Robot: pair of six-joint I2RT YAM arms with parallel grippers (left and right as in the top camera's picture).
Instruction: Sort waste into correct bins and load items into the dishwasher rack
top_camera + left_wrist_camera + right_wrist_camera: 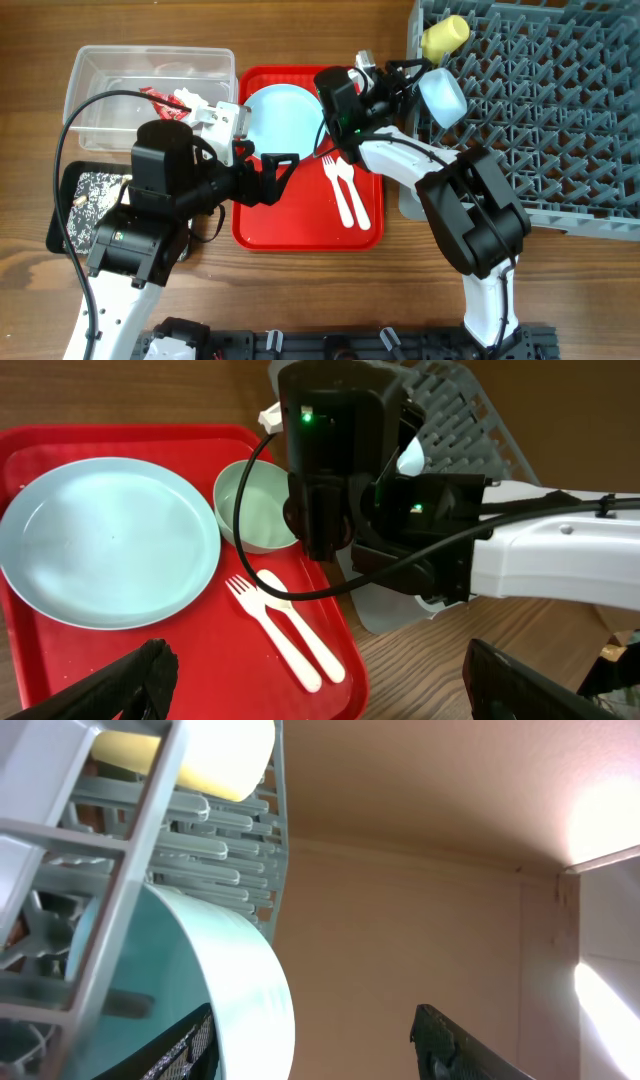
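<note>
- I read the step in hand as loading the dishwasher rack (540, 110): my right gripper (312, 1055) is up at the rack's left wall with one pale blue-green bowl (442, 97) standing on edge just inside it.
- In the right wrist view the jaws stand apart. The bowl's rim sits by one finger and the other finger is well clear, so I judge nothing is clamped. I cannot tell from here whether that near finger touches the rim.
- The yellow cup (445, 35) lies in the rack's far left corner, above the bowl.
- My left gripper (277, 178) hangs wide open and empty over the left side of the red tray (365, 225), just beside the plate (283, 118).
- Left to load, all on the red tray: the plate, the second bowl (250, 510) half hidden behind my right arm, and the fork (272, 632) and spoon (303, 625) lying side by side.
- The waste looks sorted: the wrapper (165, 100) is in the clear tub (100, 70) and the scraps (95, 195) are in the black tray (60, 225).
- Next I would draw the right gripper straight back from the bowl without tipping it, then bring it over the tray for the second bowl, with the jaws wide enough to straddle its rim.
</note>
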